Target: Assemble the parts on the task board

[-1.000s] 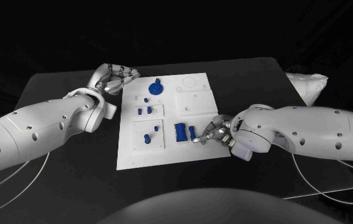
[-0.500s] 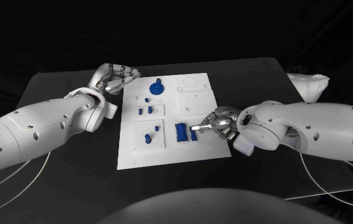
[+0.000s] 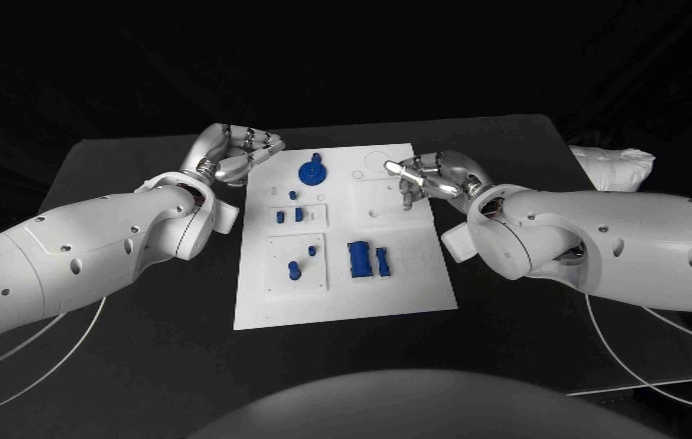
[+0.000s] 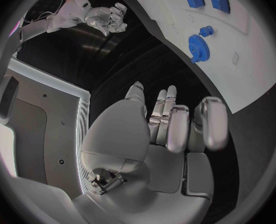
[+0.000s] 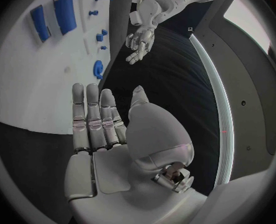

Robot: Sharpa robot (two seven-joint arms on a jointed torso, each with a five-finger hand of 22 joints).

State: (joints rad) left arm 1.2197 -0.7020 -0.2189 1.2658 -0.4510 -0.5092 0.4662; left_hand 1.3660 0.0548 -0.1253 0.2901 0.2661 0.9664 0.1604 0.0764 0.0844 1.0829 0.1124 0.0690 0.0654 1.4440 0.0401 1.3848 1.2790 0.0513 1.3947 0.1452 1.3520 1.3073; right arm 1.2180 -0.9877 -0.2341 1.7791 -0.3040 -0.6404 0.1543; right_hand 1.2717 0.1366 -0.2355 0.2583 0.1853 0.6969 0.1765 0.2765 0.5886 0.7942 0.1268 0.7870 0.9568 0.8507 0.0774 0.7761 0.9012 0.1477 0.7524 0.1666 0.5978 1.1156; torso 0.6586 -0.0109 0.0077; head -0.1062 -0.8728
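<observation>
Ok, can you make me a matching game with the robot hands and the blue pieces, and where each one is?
Things:
1. left robot hand
2. right robot hand
3. blue gear
4. two blue blocks

Places:
A. on the board, in its near half
B. over the board's right edge, fingers apart, holding nothing
C. on the board, near its far edge
D. over the black table, beside the board's far left corner, holding nothing

Pairs: 1-D, 2-B, 3-C, 4-A

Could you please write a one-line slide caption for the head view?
Two silver hands, left and right, flank the white task board bearing small blue parts.
</observation>
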